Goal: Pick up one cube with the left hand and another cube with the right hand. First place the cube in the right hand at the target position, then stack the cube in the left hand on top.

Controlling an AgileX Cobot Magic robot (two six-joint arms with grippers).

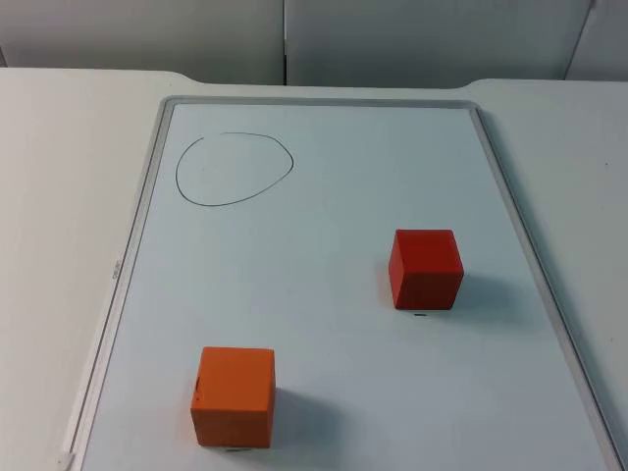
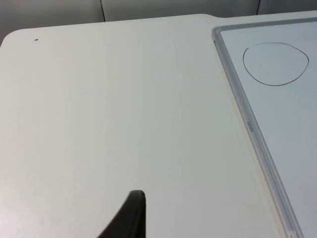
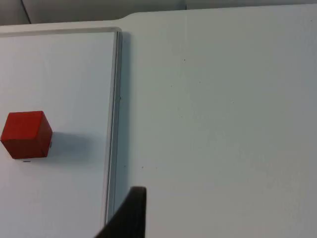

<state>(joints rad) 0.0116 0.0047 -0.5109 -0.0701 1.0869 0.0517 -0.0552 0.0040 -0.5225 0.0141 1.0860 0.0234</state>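
A red cube [image 1: 425, 269] rests on the whiteboard's right half. An orange cube [image 1: 234, 395] sits near the board's front edge, left of centre. A hand-drawn black oval [image 1: 235, 169] marks the board's far left area. My left gripper [image 2: 130, 218] waits over bare table to the left of the board, and the oval [image 2: 275, 64] lies ahead of it across the frame. My right gripper [image 3: 130, 213] hovers over the table just right of the board's frame. The red cube [image 3: 26, 134] stands on the board beyond that frame, apart from the gripper.
The whiteboard's raised grey frame [image 1: 132, 255] runs around the cubes and the oval, seen as a frame edge [image 2: 247, 124] by the left gripper and a frame edge [image 3: 113, 124] by the right. White table [image 1: 59, 196] lies on both sides; the grey partition wall [image 1: 294, 39] closes the back.
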